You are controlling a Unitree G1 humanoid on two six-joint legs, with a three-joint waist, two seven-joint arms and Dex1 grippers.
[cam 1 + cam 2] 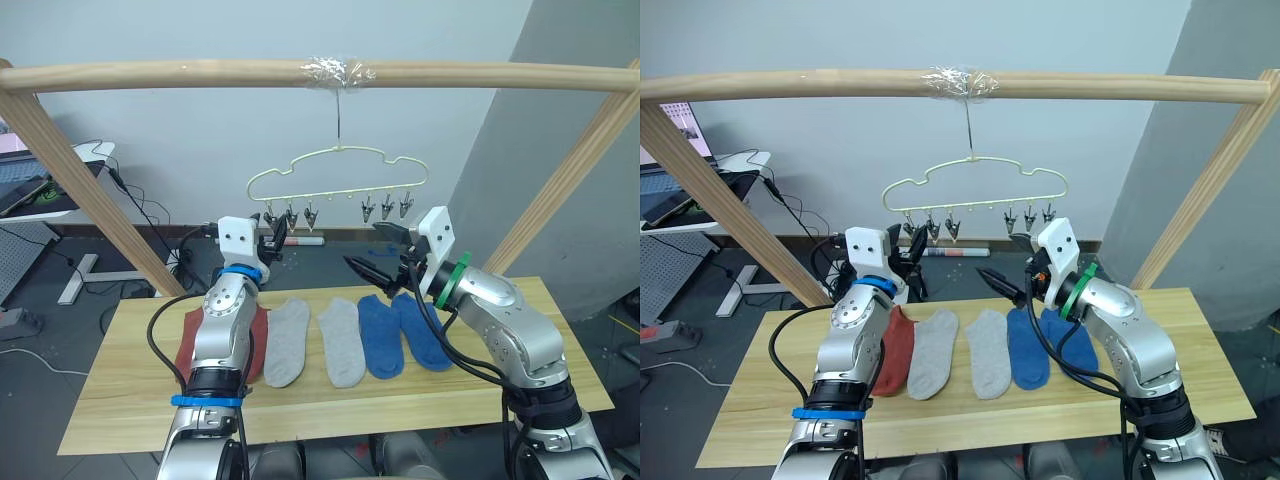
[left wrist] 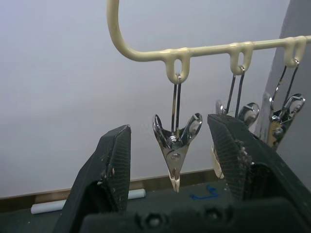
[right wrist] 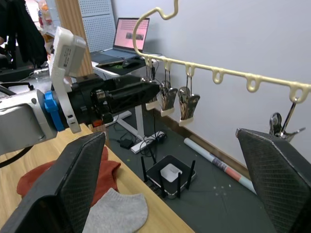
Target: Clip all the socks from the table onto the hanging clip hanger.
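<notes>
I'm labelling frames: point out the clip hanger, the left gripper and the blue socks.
clip hanger (image 1: pixel 338 152): left eye view, top wire.
left gripper (image 2: pixel 172 158): left wrist view, between fingertips.
blue socks (image 1: pixel 381 338): left eye view, left sock's middle.

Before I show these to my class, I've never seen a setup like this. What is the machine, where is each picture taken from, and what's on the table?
It is a two-armed humanoid robot. Two pictures come from its head, two from cameras on its wrists. On the pale wooden plank table lie short ankle socks: rust-red, two light grey, two blue. Above hangs a thin yellow-green wire clip hanger with small grey metal clips, none holding a sock. The left tool is open around one clip; the right tool is open, holding nothing.
</notes>
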